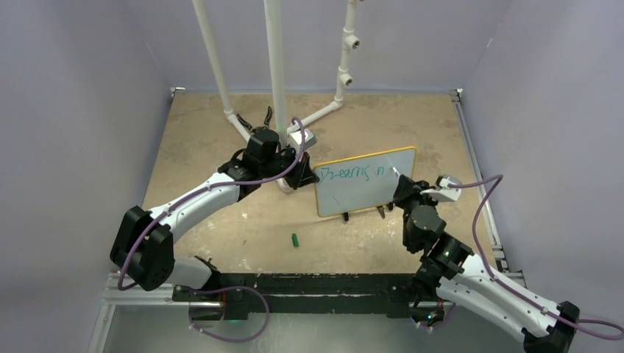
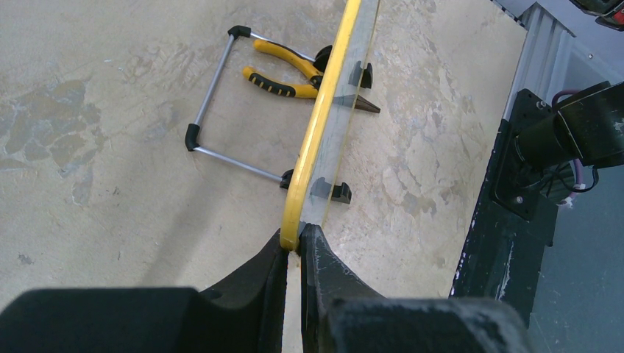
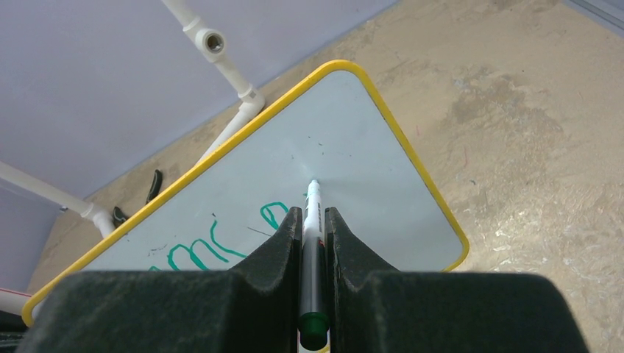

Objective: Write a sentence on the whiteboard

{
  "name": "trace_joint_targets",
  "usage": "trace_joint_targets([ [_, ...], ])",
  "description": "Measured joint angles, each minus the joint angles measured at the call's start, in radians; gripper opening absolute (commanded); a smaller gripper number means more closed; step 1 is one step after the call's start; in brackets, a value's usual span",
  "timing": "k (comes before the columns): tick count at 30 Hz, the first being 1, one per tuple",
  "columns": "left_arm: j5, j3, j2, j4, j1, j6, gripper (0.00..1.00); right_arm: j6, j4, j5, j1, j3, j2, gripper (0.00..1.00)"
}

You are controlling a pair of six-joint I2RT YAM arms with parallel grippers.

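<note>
Now | whiteboard (image 1: 366, 197) stands on table (image 1: 221, 125), left hand (image 2: 298, 239) clamps its edge | right hand (image 3: 314, 218) grips marker (image 3: 313, 197), tip at board | pipes (image 1: 275, 73) behind | pliers (image 2: 283, 70) behind board: left wrist, jaw tips also in top | cap (image 1: 294, 240): top only

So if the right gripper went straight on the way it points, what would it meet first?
The whiteboard: the marker in the right gripper aims at white beside the green lettering, its tip on or nearly on it; depth unclear.
</note>
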Motion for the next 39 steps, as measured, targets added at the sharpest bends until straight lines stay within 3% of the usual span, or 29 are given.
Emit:
trace_joint_targets([
  [12, 0.000, 0.000, 0.000, 0.000, 0.000, 0.000, 0.00, -0.084, 0.093, -0.038, 0.000, 0.000, -0.009, 0.00],
  [39, 0.000, 0.000, 0.000, 0.000, 0.000, 0.000, 0.00, 0.122, -0.118, -0.062, 0.000, 0.000, 0.023, 0.00],
])
